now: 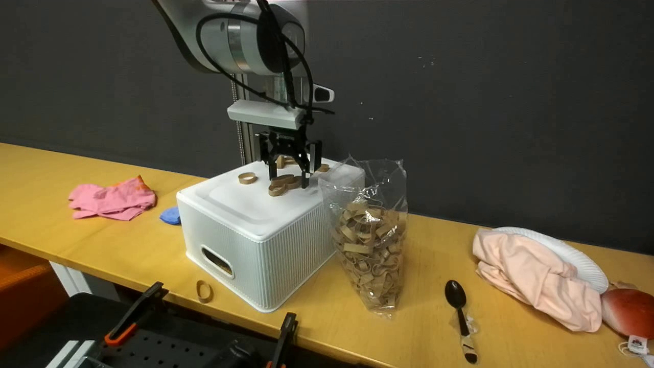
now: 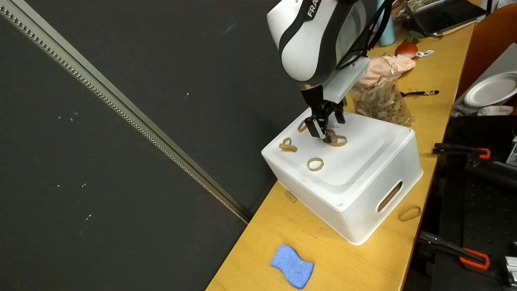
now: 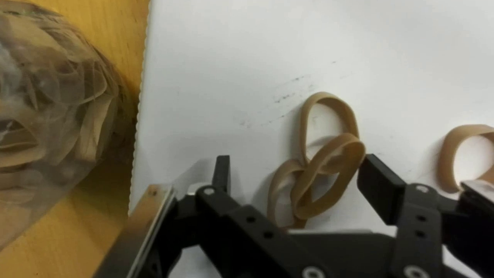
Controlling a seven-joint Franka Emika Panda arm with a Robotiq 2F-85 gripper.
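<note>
My gripper (image 1: 288, 182) is open, its fingers low over the top of a white upturned bin (image 1: 301, 260). A small pile of tan rubber bands (image 3: 349, 169) lies between the fingers in the wrist view. The right finger there touches or nearly touches the upper band; I cannot tell which. The pile also shows in both exterior views (image 1: 278, 190) (image 2: 340, 142). Several other loose bands lie on the bin top, one of them by itself (image 2: 315, 169). A clear plastic bag full of rubber bands (image 1: 368, 250) stands against the bin's side; it also shows in the wrist view (image 3: 58, 96).
A blue sponge (image 2: 293, 264) and a pink cloth (image 1: 112, 199) lie on the wooden table beside the bin. A black spoon (image 1: 456, 295), a peach cloth (image 1: 536, 276), a white plate (image 1: 572, 255) and a red toy (image 1: 631, 309) lie beyond the bag. A dark wall stands behind.
</note>
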